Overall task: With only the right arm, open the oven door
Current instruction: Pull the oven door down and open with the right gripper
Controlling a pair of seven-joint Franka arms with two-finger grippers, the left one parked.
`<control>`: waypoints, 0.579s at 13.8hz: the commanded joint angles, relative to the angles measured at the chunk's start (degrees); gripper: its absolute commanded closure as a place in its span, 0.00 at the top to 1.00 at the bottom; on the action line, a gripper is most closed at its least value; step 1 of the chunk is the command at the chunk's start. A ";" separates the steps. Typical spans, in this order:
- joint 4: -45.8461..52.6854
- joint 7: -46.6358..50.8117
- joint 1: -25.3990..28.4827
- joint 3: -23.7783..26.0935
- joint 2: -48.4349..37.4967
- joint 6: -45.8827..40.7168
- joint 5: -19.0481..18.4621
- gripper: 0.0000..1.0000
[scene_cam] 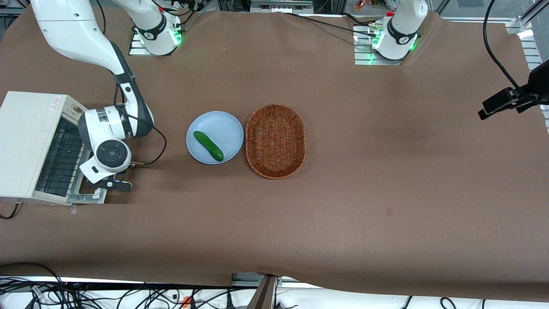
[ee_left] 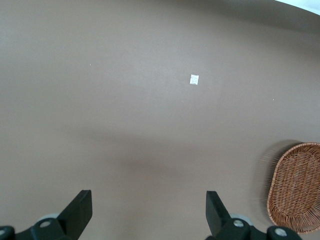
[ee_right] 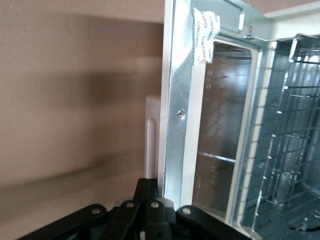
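From the front, my right arm [scene_cam: 109, 141] bends down to the oven [scene_cam: 25, 146] at the working arm's end of the table, and the oven door [scene_cam: 88, 195] is swung partly down, showing the rack, with my gripper [scene_cam: 115, 184] at its outer edge. At my wrist, my fingers [ee_right: 150, 210] seem pressed together on the door's metal edge [ee_right: 175, 125] by the handle [ee_right: 151, 135]. I judge the pull nearly finished; next I should let go and lift clear.
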 commanded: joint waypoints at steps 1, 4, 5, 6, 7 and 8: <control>-0.81 -1.00 -3.42 -2.11 1.63 1.45 -3.15 0.00; -1.68 -1.18 -3.34 -2.11 1.81 1.63 -0.09 0.00; -1.69 -1.27 -3.34 -1.93 1.89 1.72 2.01 0.00; -1.77 -1.27 -3.34 -0.89 1.98 1.89 4.04 0.00; -1.86 -1.27 -3.42 -0.18 1.98 2.07 6.23 0.00; -1.86 -1.27 -3.34 0.00 1.98 2.33 8.60 0.00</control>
